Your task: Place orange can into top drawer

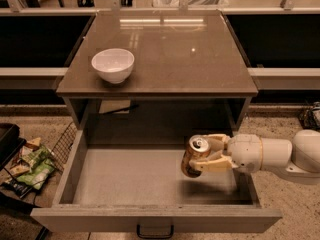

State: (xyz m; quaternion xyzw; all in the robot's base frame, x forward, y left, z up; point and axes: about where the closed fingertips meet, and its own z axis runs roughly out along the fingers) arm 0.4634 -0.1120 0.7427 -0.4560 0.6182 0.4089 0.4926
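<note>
Over right side of open top drawer (131, 180): end effector (201, 153) reaching in from right, fingers clamped around orange can (193, 158). Can tilted, silver top up-right, shadow on drawer floor beneath. White bowl (113, 65) on counter (180, 54), left side.

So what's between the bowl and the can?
Only tabletop edge and bare top drawer floor, camera view; the gripper holds the orange can at the drawer's right.
</note>
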